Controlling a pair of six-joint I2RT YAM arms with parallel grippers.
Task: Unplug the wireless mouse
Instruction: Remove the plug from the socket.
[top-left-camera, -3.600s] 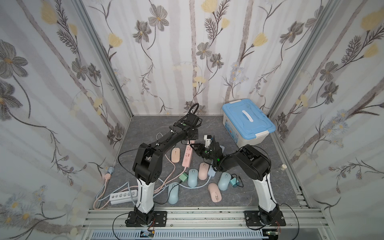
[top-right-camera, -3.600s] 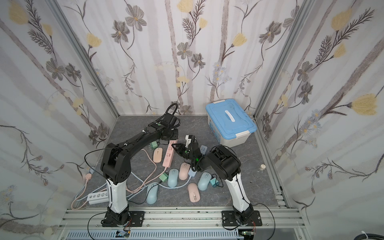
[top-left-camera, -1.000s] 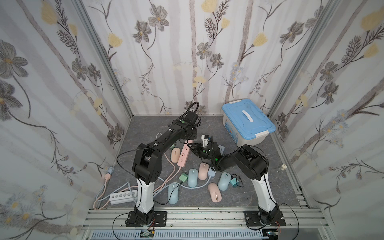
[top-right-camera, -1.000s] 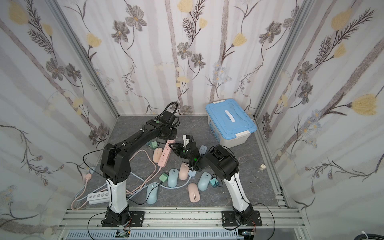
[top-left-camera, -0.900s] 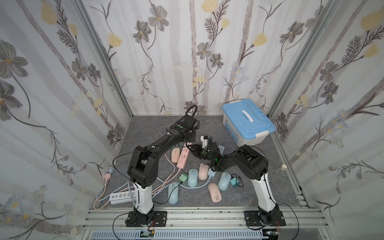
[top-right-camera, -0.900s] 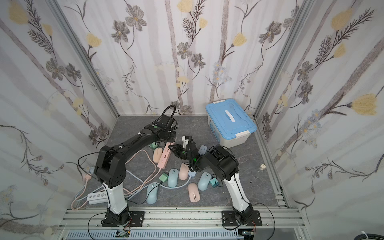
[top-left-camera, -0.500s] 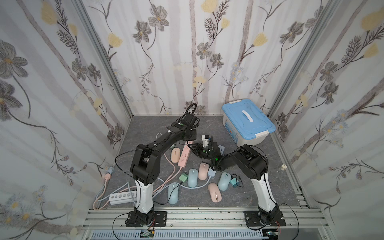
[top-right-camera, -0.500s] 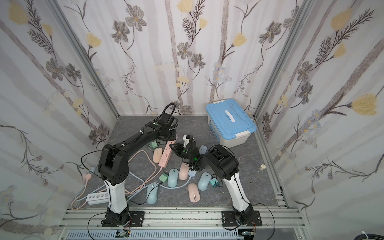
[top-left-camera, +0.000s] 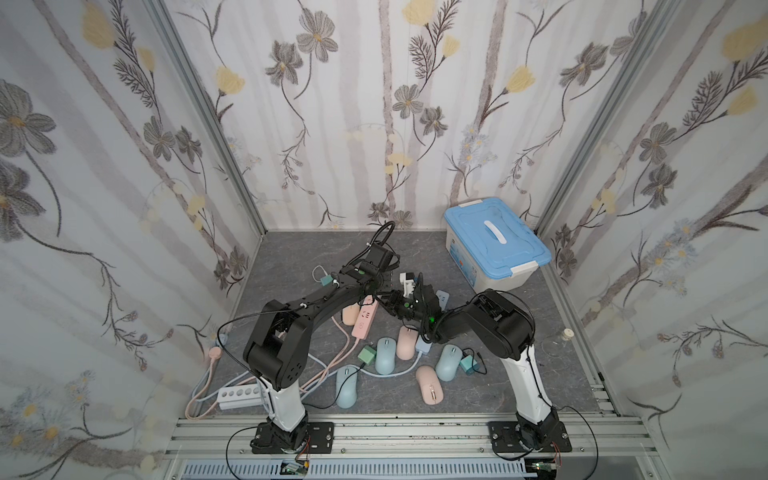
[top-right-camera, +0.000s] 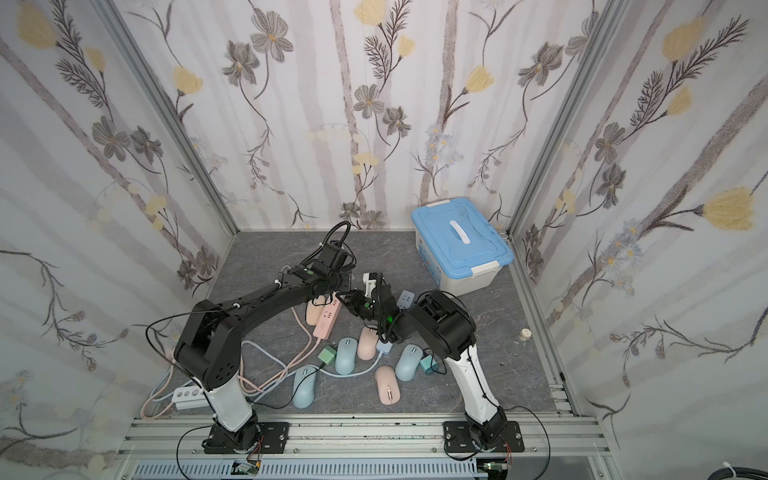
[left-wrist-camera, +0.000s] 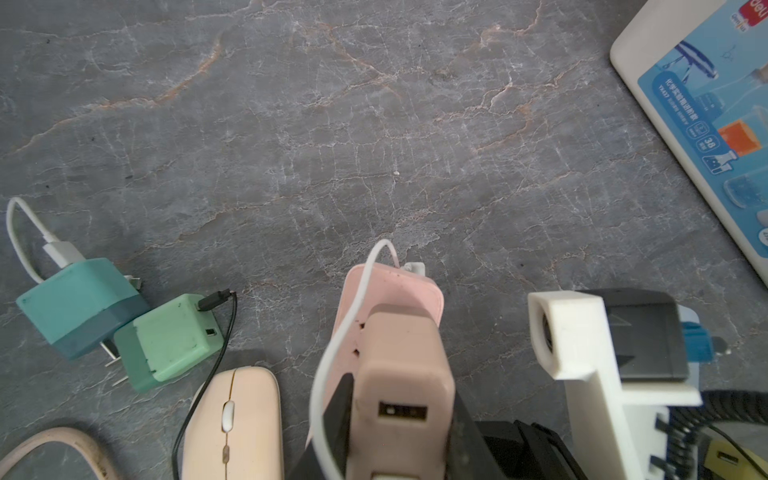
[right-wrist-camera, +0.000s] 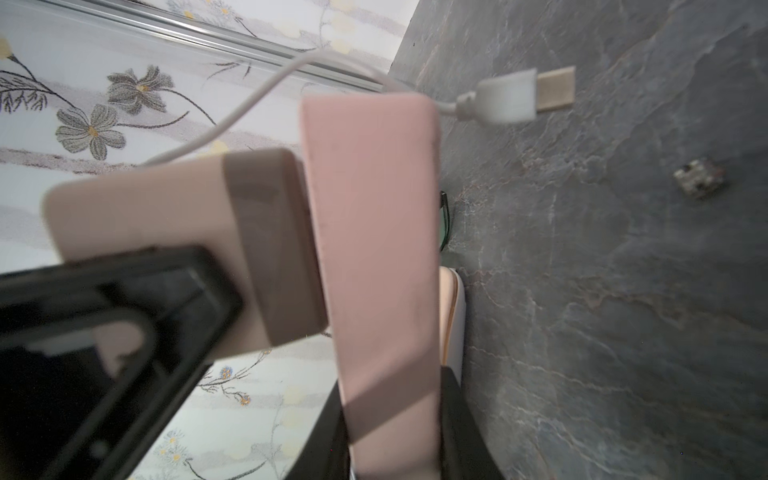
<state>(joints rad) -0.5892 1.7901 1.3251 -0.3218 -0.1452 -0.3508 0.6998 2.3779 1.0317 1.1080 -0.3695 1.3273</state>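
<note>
Charger (left-wrist-camera: 403, 345) — seemingly in left claw (left-wrist-camera: 401, 392)

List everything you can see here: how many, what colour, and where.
storage box: one, blue-lidded white, far right corner.
pink mice: three, pink, centre to near side.
blue mice: three, light blue, near side.
pink power strip: one, pink, centre.
white power strip: one, white, near left.
blue power strip: one, light blue, under right arm.
pink charger: one, pink, plugged into pink power strip.
small chargers: four, green or teal, two beside left arm, two among mice.
white cables: two, white, one over pink strip's end, one on teal charger beside left arm.
left gripper: black, shut on pink charger.
right gripper: black, shut on pink power strip.
</note>
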